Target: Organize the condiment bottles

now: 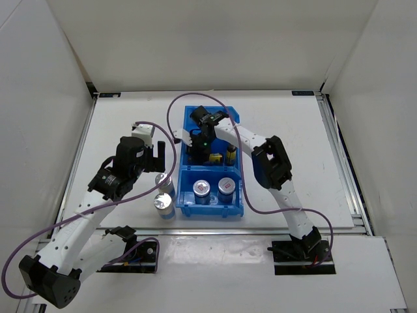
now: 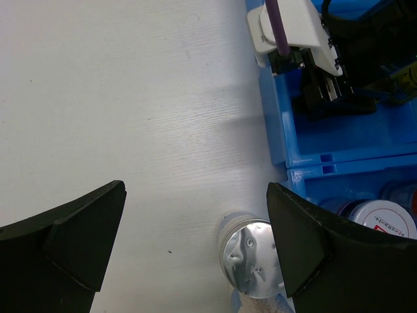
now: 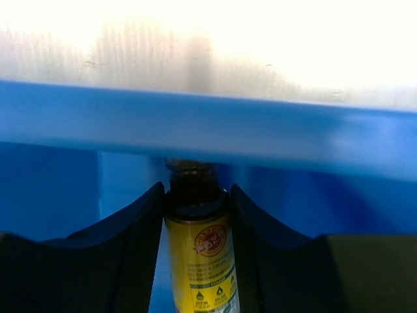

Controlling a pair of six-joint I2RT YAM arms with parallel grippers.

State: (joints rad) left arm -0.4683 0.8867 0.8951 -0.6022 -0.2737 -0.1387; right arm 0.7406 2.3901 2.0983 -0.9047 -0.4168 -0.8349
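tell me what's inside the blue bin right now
Nearest compartment of the blue bin: two short jars. Further back, one yellow-labelled bottle sits free and another is clamped in the right gripper. The right arm covers the rest, so more cannot be ruled out.

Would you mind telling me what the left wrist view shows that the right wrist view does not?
Only the left wrist: the open left gripper, a silver-capped shaker standing on the white table, and a red-and-white jar inside the blue bin. Only the right wrist: a close-up of the right gripper shut on a yellow-labelled bottle. Both: the bin's blue wall.
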